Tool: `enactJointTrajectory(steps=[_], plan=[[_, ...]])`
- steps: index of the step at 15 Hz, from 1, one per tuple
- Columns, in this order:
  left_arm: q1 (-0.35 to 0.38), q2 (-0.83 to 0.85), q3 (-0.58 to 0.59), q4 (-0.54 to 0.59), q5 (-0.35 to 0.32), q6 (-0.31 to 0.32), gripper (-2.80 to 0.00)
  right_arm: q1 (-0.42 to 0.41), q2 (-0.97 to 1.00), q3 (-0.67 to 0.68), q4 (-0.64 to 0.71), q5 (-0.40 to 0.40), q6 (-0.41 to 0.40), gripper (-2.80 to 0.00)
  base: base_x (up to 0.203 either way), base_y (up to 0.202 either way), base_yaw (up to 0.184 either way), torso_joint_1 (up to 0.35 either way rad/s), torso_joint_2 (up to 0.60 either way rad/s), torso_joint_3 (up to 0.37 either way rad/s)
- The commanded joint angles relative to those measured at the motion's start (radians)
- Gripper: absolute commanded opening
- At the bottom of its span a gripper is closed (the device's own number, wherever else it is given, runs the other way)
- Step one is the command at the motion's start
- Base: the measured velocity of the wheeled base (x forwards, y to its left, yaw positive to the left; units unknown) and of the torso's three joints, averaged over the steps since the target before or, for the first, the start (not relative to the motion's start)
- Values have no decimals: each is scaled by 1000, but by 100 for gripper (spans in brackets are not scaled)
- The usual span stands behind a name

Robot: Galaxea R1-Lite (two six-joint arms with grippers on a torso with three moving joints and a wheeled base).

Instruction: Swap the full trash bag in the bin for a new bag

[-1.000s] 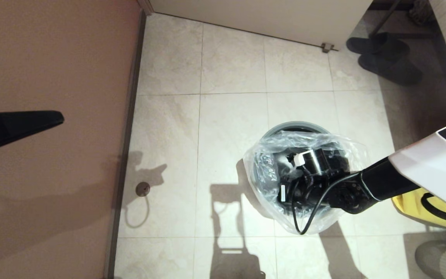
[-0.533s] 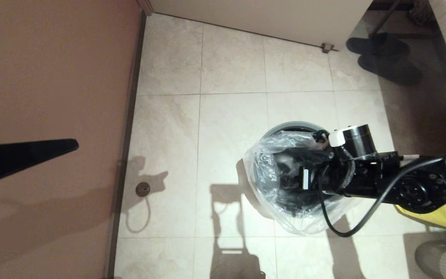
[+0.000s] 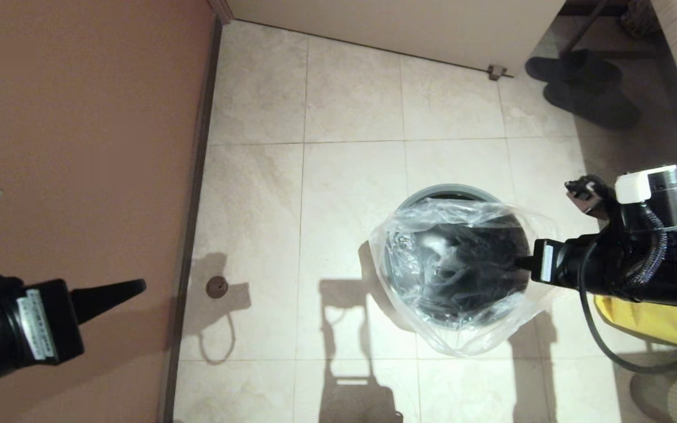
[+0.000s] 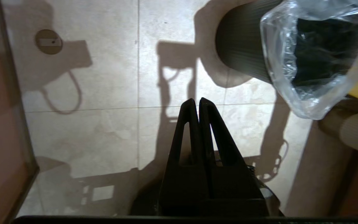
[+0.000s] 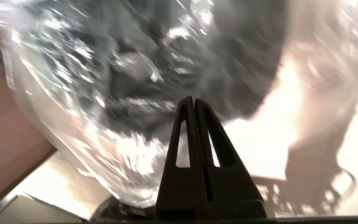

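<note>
The bin (image 3: pixel 450 189) stands on the tiled floor right of centre, its grey rim showing at the far side. The new bag (image 3: pixel 468 335) sits in the bin's mouth, clear and crinkly, its edges spilling over the rim at the near and left sides. My right gripper (image 3: pixel 523 262) is at the bin's right edge, pointing left across the opening. Its fingers are shut with nothing seen between them (image 5: pixel 192 99). My left gripper (image 3: pixel 138 286) hangs far to the left by the wall, shut and empty (image 4: pixel 196 100). From there the bin's ribbed outer wall (image 4: pixel 241 46) and the bag (image 4: pixel 306 99) show.
A yellow bag (image 3: pixel 650 320) lies on the floor under my right arm. Dark slippers (image 3: pixel 585 88) sit at the back right. A round floor drain (image 3: pixel 217 286) is near the brown wall (image 3: pixel 80 147) on the left. A white door closes the back.
My right gripper has pulled back to the right, out of the bin, leaving the bag in place. My left gripper has moved nearer and slightly right along the wall.
</note>
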Motion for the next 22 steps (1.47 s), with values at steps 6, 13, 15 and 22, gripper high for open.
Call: enactJointTrajectory(steps=[6,13,15,22], plan=[[100,-79,133,-121,13,58,-280,-169,-104,7,102,2,-2,-280,0,0,0,0,0,0],[251,-180,163,-162,32,115,-280,-264,-250,22,88,-5,16,-280,0,0,0,0,0,0],[311,-225,169,-163,32,120,-280,-298,-311,22,73,-5,56,-280,0,0,0,0,0,0],[515,-493,222,-159,13,161,-280,-336,-663,150,83,-5,167,-280,0,0,0,0,0,0]])
